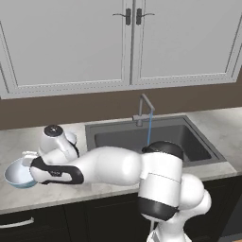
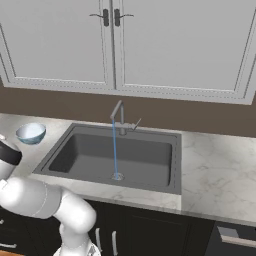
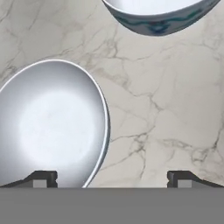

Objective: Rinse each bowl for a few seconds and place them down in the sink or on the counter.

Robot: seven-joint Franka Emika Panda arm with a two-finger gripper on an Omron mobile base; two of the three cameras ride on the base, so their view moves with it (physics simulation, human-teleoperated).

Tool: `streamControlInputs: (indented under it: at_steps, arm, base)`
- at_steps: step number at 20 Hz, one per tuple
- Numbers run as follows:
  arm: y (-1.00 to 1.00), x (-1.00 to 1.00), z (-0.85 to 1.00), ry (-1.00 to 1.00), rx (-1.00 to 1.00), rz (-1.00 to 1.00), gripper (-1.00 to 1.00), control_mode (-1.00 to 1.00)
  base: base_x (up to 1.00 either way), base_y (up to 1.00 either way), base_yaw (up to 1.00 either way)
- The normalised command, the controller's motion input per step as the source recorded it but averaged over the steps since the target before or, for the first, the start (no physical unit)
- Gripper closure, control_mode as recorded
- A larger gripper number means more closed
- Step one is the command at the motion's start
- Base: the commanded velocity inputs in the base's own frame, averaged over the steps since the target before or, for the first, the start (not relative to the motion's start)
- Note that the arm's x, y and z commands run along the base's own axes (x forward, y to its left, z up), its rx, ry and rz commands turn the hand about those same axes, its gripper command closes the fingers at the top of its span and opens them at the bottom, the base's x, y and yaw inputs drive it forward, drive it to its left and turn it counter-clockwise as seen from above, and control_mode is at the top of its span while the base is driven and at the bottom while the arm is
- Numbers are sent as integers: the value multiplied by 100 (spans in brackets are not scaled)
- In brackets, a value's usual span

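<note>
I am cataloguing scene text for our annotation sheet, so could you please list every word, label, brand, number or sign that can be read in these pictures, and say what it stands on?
None: no readable text in any view.
Cabinet doors: plain, no lettering.
Bowls: no words; the far one carries only a blurred blue-green pattern.
Counter: marble veining only.
Sink and faucet: unmarked.

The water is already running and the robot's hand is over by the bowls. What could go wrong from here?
The open gripper straddles the near bowl's rim off-centre, one fingertip over its inside, so closing might tip or push it rather than grip it. The second bowl sits close by on the counter and could get knocked. The carry to the sink might drop a glossy bowl.
</note>
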Motion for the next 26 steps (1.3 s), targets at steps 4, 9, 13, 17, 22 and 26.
streamControlInputs:
  at_steps: [4, 9, 13, 17, 22, 26]
  arm:
    - [13, 14, -25, 0, 0, 0, -100, -100]
    - [11, 13, -25, 0, 0, 0, -100, -100]
    - [9, 16, -21, 0, 0, 0, -100, -100]
    - [12, 19, -20, 0, 0, 0, -100, -100]
    - [22, 15, -24, 0, 0, 0, 100, -100]
    - [17, 1, -6, 0, 0, 0, 100, -100]
  base:
    - [0, 0, 0]
    - [0, 0, 0]
    - [0, 0, 0]
    - [0, 0, 0]
    - [0, 0, 0]
    - [0, 0, 0]
